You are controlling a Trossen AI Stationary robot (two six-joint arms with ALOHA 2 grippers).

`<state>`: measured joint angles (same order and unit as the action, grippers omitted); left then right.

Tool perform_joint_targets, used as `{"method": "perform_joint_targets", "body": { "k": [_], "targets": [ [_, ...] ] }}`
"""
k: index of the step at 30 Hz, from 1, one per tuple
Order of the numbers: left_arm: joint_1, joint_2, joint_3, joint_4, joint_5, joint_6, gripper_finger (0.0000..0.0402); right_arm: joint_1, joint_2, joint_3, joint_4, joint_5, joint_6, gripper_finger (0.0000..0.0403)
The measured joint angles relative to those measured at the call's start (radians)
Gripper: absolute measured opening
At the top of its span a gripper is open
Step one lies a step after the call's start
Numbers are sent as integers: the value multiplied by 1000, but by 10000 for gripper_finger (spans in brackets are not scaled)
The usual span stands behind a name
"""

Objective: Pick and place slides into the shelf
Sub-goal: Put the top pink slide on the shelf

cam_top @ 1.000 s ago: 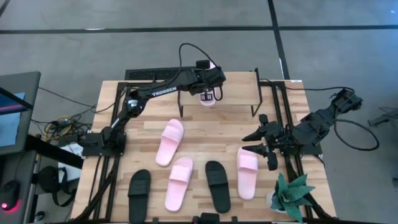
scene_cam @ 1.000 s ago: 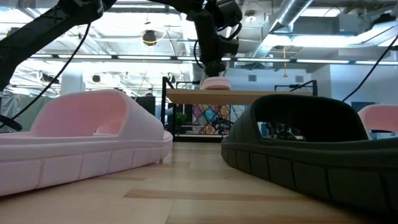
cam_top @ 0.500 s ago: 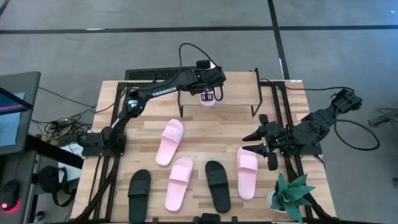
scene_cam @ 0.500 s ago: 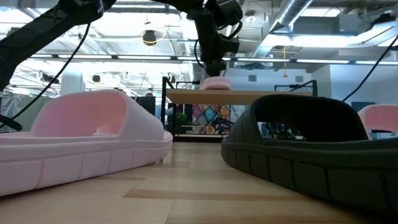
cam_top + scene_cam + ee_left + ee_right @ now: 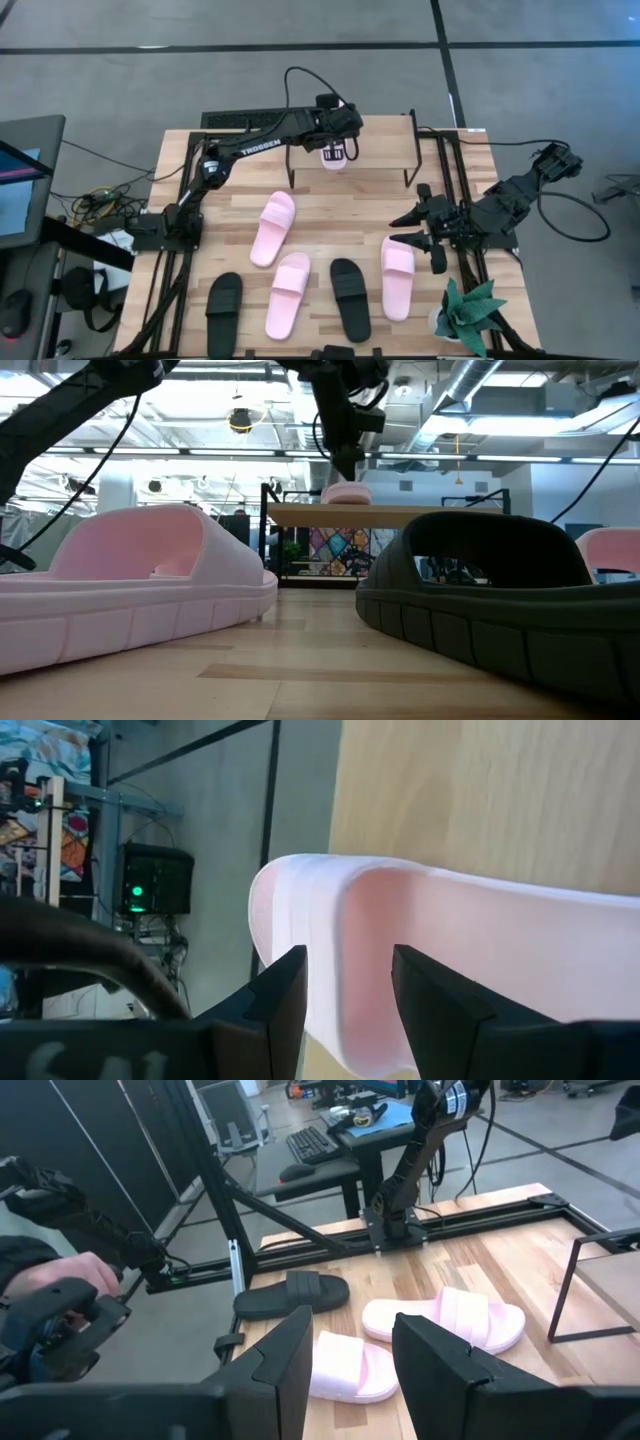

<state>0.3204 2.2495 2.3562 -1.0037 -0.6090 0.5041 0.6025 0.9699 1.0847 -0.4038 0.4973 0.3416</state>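
Observation:
A pale pink slide [image 5: 335,165] lies sole-down on the shelf's light-wood top [image 5: 385,140], near its front edge; it also shows in the low view [image 5: 347,493]. My left gripper [image 5: 336,151] hangs open just above it, fingers pointing down. In the left wrist view [image 5: 345,965] its fingers stand over the slide's strap [image 5: 450,950], apart from it. On the table lie three pink slides [image 5: 273,228], [image 5: 288,293], [image 5: 397,277] and two black ones [image 5: 224,310], [image 5: 350,298]. My right gripper [image 5: 420,228] waits open at the table's right side.
A potted plant [image 5: 468,315] stands at the table's near right corner. Black frame rails [image 5: 165,270] run along both table sides. In the right wrist view a person's hand [image 5: 60,1275] holds a control arm beyond the table. Bare wood shows on the shelf's right half.
My left gripper has risen a little, straight up from the pink slide on the shelf. The slide has stayed where it lay.

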Motion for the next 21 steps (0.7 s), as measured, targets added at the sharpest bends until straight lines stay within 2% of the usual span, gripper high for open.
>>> {"method": "perform_joint_targets", "body": {
  "k": [21],
  "targets": [
    [-40, -45, 0, -12, -8, -3, 139, 0, 0, 0, 0, 0, 0, 127]
  ]
}}
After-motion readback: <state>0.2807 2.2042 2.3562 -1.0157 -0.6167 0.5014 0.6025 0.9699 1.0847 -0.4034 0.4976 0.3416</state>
